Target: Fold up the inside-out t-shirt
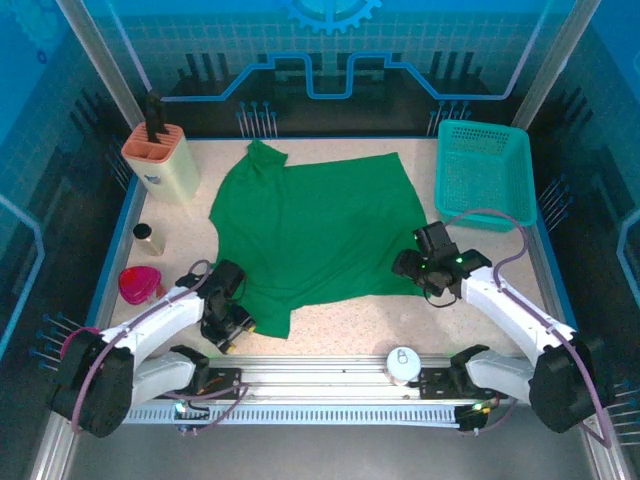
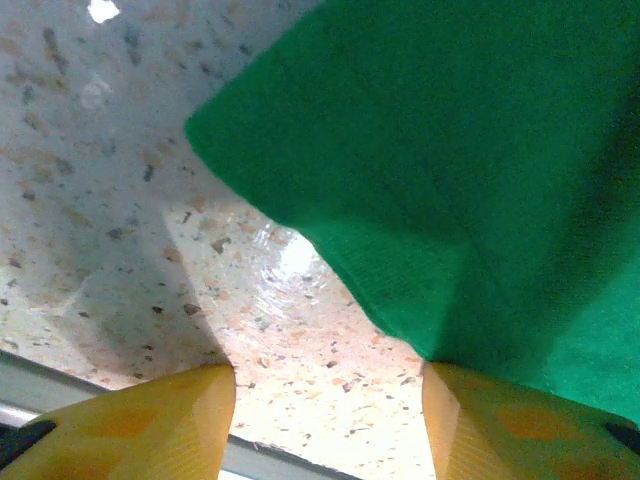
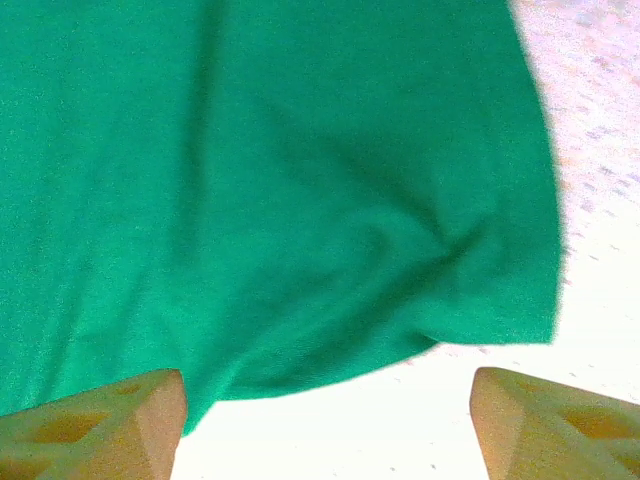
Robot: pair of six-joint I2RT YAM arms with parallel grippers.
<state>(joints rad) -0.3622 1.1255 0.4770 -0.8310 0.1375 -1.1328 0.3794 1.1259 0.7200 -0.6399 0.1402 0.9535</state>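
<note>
The green t-shirt lies spread over the middle of the speckled surface, with a bunched part reaching toward the far left and a corner hanging down at the near left. That corner lies just beside the left tool. In the left wrist view the left tool stands partly open, bare surface between its fingers and the cloth edge meeting the right-hand finger; it grips nothing. The right tool sits at the shirt's near right edge. In its wrist view the right tool is wide open and empty, the hem just ahead. A teal basket stands at the far right, apart from the shirt; a beige holder stands at the far left.
</note>
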